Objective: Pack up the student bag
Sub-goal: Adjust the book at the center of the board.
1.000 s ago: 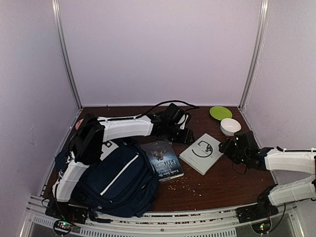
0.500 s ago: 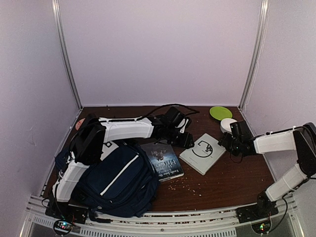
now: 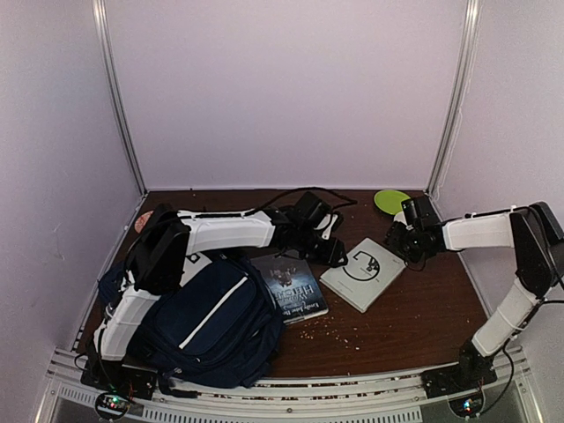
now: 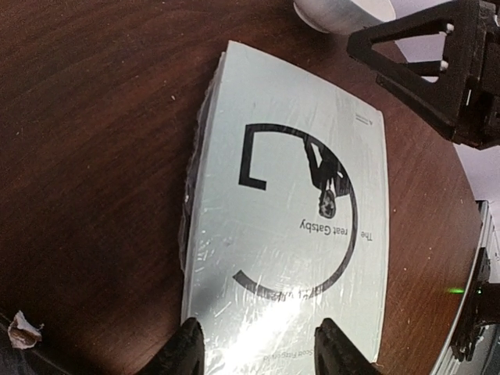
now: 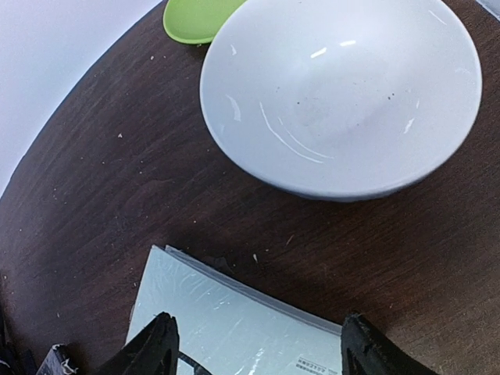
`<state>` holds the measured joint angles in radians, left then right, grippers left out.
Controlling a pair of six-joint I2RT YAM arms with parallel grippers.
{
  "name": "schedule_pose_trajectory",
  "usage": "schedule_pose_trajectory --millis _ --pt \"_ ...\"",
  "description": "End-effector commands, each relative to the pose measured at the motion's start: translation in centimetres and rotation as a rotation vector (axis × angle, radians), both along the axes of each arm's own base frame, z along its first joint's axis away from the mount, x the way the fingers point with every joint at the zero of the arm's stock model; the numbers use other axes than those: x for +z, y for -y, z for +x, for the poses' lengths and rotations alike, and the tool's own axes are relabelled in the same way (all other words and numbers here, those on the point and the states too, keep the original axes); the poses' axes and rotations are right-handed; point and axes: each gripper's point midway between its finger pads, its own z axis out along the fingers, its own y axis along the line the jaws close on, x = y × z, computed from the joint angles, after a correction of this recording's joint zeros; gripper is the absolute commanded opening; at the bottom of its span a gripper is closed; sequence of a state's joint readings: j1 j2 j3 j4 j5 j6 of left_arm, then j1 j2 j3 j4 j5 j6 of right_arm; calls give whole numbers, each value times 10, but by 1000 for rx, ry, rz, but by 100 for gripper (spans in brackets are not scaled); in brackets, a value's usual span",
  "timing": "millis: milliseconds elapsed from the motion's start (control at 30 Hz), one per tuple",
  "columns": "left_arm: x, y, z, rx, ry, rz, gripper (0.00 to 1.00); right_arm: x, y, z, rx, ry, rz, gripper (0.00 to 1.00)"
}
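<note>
The student bag (image 3: pixel 211 324), a big navy backpack with a thin white stripe, lies at the near left. A white book, "The Great Gatsby" (image 3: pixel 361 273) (image 4: pixel 289 226) (image 5: pixel 226 328), lies flat mid-table. My left gripper (image 3: pixel 333 250) (image 4: pixel 262 351) is open just over the book's left end, its fingertips spread above the cover. At the opposite far corner, my right gripper (image 3: pixel 398 244) (image 5: pixel 262 351) hovers open, and it also shows in the left wrist view (image 4: pixel 437 70). Neither gripper holds anything.
A dark-covered book (image 3: pixel 291 284) lies between the bag and the white book. A white bowl (image 5: pixel 344 94) (image 4: pixel 344 12) and a green plate (image 3: pixel 390 200) (image 5: pixel 199 17) sit just behind the right gripper. Crumbs dot the brown table (image 3: pixel 352 333).
My right arm has swung forward and left, from the white book's far corner closer to the bowl. My left gripper stayed over the book, its jaws narrowing slightly.
</note>
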<state>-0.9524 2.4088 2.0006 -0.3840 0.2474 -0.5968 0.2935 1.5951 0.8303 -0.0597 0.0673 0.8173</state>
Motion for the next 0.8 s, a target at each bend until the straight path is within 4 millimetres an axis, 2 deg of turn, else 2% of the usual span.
schedule_pose_trajectory --millis 0,167,333,433,567,667,767 --pt "-11 1 -2 -16 -30 -13 82 -10 4 -2 -11 -106 -28 71" --pt "-11 2 -8 -33 -47 -32 82 -15 1 0 5 -175 -42 71" --pt "-14 5 -15 -62 -70 -57 80 -30 -10 2 53 -283 -33 71" --pt "-15 10 -19 -90 -89 -79 78 -39 -13 -3 62 -329 -23 70" --pt "-20 16 -26 -130 -120 -93 74 -40 -13 -11 62 -329 -9 69" --pt "-24 18 -32 -155 -145 -95 69 -41 -14 -22 76 -337 6 68" --pt "-21 18 -36 -158 -142 -96 65 -45 -17 -37 94 -347 27 67"
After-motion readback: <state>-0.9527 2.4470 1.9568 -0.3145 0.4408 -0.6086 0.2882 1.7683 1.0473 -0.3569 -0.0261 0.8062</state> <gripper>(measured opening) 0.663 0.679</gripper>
